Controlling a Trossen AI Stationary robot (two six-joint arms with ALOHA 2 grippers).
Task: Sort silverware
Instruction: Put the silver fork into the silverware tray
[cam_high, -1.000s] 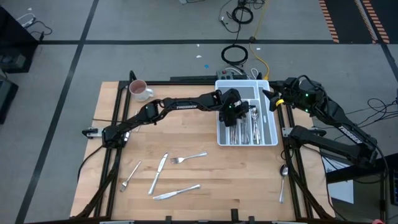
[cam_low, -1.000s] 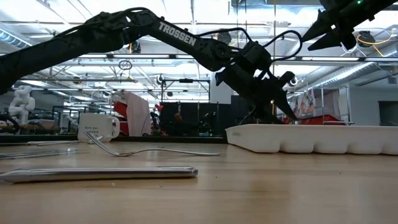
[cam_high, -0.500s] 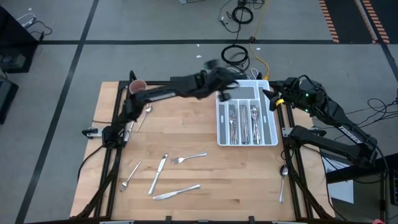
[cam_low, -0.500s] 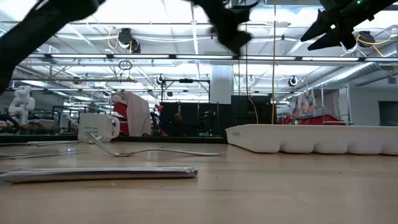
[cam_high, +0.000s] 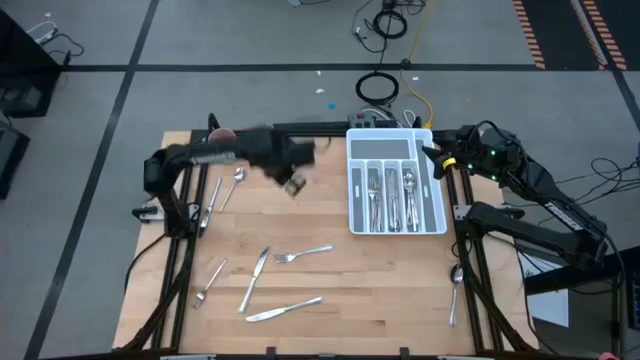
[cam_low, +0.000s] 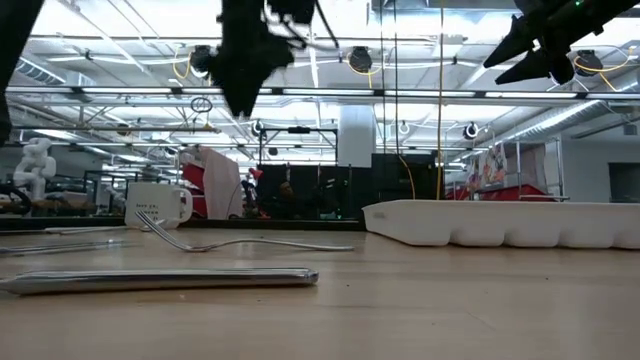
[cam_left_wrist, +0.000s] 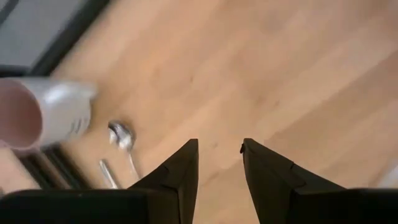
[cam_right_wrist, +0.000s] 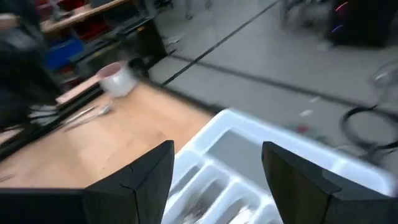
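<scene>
Wooden table: left gripper hovers empty, parted; right gripper gapes above tray.

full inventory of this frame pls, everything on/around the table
tray: 1, white, compartmented, far right of table; holds several silver pieces
loose silverware on table: 4 silver pieces in the near-left area, among them a fork and two knives; 2 more by the far-left edge, one a spoon
spoon: 1, silver, on the table's near right, just inside the frame
mug: 1, pink and white, far-left corner, partly under the left arm
cables: dark coil plus yellow lead, floor behind the table
left gripper: open, empty, above the table left of the tray
right gripper: open, empty, over the tray's far right corner
</scene>
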